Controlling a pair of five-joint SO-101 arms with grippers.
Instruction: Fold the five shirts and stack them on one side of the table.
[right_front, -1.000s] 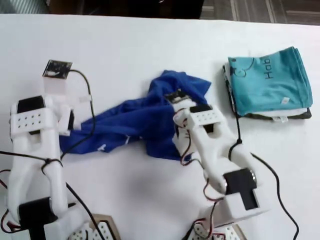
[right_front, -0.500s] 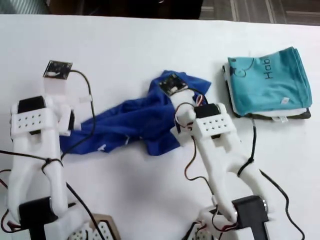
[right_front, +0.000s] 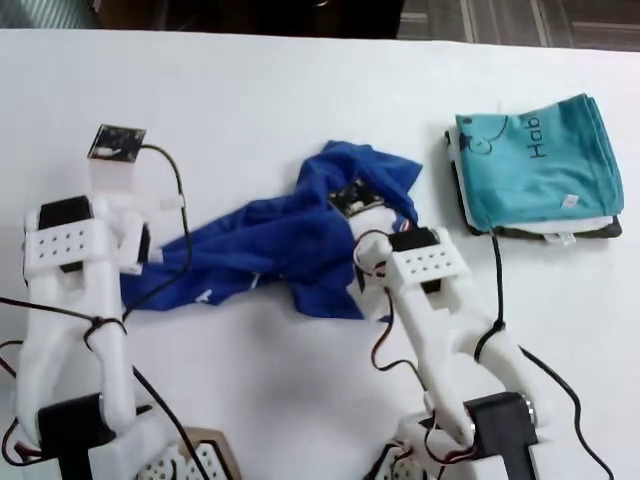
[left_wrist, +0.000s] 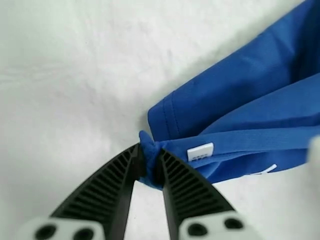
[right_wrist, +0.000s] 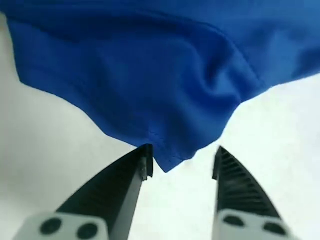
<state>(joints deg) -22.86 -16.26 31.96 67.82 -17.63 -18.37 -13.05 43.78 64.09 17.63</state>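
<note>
Sprawled across the middle of the white table (right_front: 250, 100): a crumpled royal-blue fabric shirt (right_front: 270, 245), long axis running from near the left edge toward the centre, bunched up at the end nearer the right edge. At the left end, clamped tight in the left gripper (left_wrist: 150, 161): a small wad of hem next to a white sewn tag (left_wrist: 200, 151), with the rest of the cloth trailing away from the fingertips. At the other end, spread apart and holding nothing: the right gripper (right_wrist: 181, 161), with a pointed hem corner of the shirt sitting inside the gap, just beside one finger and not yet pinched. Probably calls for closing on that corner, then drawing the two ends apart along the long axis to flatten the cloth for folding. Near the right edge, well apart from the blue cloth: a neat stack of folded shirts with a teal one on top (right_front: 535, 165). Given by the high view: the whole lie of the shirt and its distance from the stack. Settled by the wrist views, and left unclear from above beneath the arm bodies: the clamp on one end and the open gap around the other corner.
</note>
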